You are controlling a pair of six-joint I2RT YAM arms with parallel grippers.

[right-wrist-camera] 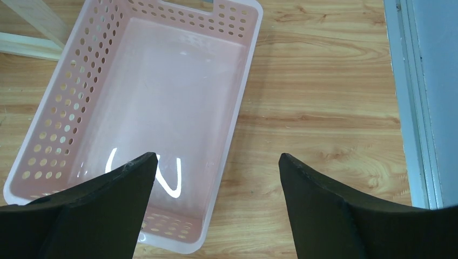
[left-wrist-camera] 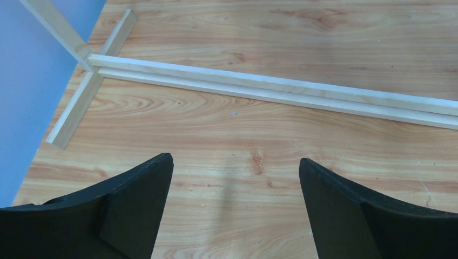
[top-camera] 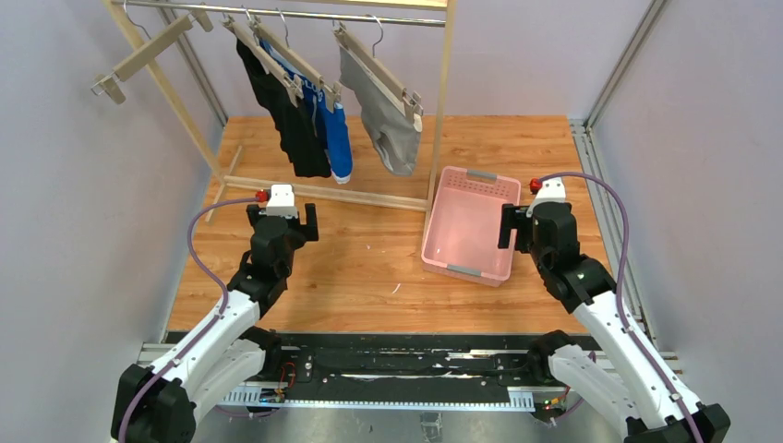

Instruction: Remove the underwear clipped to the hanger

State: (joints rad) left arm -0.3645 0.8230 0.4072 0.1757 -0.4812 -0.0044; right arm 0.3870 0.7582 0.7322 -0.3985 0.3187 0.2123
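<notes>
Three pieces of underwear hang clipped to wooden hangers [top-camera: 277, 57] on the rack's rail [top-camera: 295, 13] at the back: black [top-camera: 288, 125], blue [top-camera: 338, 138] and, further right, grey [top-camera: 390, 125]. My left gripper [top-camera: 282, 221] hovers low over the table in front of the black and blue pieces, well below them. In the left wrist view the left gripper [left-wrist-camera: 235, 159] is open, with only bare wood between its fingers. My right gripper [top-camera: 536, 229] is beside the pink basket's right edge. Seen from its wrist, the right gripper [right-wrist-camera: 217, 156] is open and holds nothing.
The pink perforated basket [top-camera: 432, 217] sits on the table right of centre with nothing in it [right-wrist-camera: 240, 108]. The rack's wooden base bar [left-wrist-camera: 270, 89] crosses the table just ahead of the left gripper. An unused hanger [top-camera: 143, 55] hangs at far left. Metal frame rails [top-camera: 600, 185] border the right side.
</notes>
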